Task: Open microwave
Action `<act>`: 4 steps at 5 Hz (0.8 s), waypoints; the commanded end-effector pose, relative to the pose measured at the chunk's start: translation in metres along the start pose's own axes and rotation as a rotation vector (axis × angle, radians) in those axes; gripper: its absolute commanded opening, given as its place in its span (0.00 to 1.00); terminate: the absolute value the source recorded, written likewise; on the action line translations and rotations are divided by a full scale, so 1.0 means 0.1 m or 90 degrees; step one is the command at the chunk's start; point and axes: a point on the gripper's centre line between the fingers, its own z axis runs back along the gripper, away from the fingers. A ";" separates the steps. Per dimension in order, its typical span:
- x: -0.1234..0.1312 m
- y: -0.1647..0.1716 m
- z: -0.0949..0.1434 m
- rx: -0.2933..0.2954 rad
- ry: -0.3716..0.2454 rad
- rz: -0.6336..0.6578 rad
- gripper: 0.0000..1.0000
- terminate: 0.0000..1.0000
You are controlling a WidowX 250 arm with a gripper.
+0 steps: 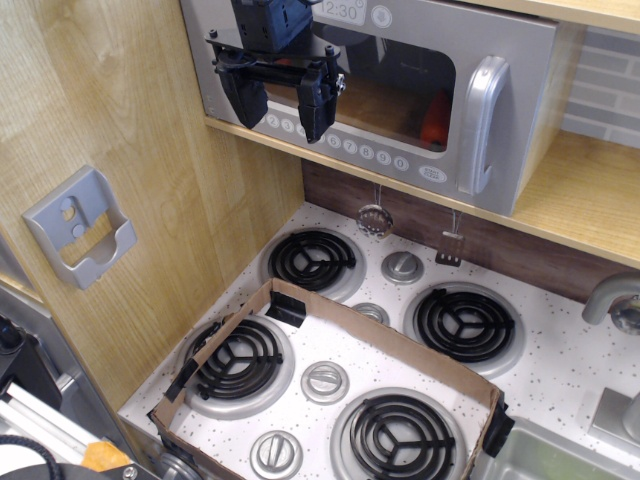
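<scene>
The silver-grey toy microwave (400, 95) sits on a wooden shelf at the top of the view. Its door is shut, with a clear window (395, 95), a chunky grey vertical handle (483, 125) at the door's right side, a row of round number buttons (345, 143) along the bottom and a clock display (345, 12). Something orange-red (436, 120) shows inside through the window. My black gripper (281, 108) hangs in front of the door's left part, fingers pointing down and spread, holding nothing. It is well left of the handle.
A toy stove (400, 330) with several black coil burners and silver knobs lies below. A low cardboard frame (330, 320) encloses the front burners. A small grey wall bracket (82, 228) is on the left wooden wall. A small ladle (375, 218) and spatula (450, 247) hang under the shelf. A faucet (615, 300) is at right.
</scene>
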 end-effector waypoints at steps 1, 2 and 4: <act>0.00 0.00 0.00 0.000 0.000 0.000 1.00 0.00; -0.06 -0.23 0.03 0.013 -0.020 0.000 1.00 0.00; -0.03 -0.69 0.13 0.030 -0.067 0.012 1.00 0.00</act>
